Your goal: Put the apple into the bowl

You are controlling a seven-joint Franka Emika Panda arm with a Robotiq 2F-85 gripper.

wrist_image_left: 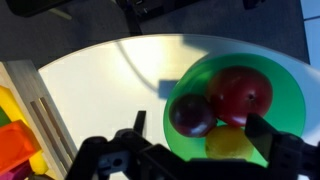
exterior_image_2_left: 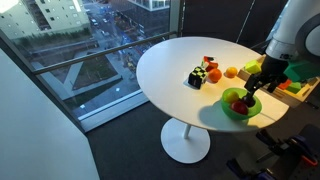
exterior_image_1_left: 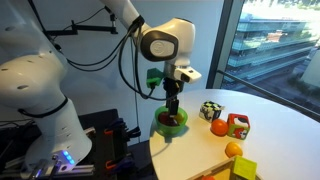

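Several coloured blocks (wrist_image_left: 12,135) crowd the left edge of the wrist view beside a pale wooden board (wrist_image_left: 40,105). They are well apart from the work, probably so they do not get in the arm's way. Right of them the white table (wrist_image_left: 100,90) is bare up to the bowl (wrist_image_left: 285,90).

The apple (wrist_image_left: 191,115) lies in the left half of the bowl, resting on its floor. It touches a brighter red fruit (wrist_image_left: 240,92) on its right, and a yellow-green fruit (wrist_image_left: 230,145) sits just beside it on the near side. The sloping wall likely gathers the three together.

The gripper (wrist_image_left: 199,128) hangs directly over the apple with its jaws spread wide. One fingertip (wrist_image_left: 139,122) is left of the fruit and the other is to its right. Neither seems to touch the fruit, so the gripper grips nothing. I judge the apple is already delivered, and a straight lift would clear it.

In an exterior view the bowl (exterior_image_1_left: 158,125) sits at the near left edge of the table, within easy reach of the arm. A patterned cube (exterior_image_1_left: 210,110), two oranges (exterior_image_1_left: 218,128) and a red block (exterior_image_1_left: 238,125) lie farther right, out of the way.
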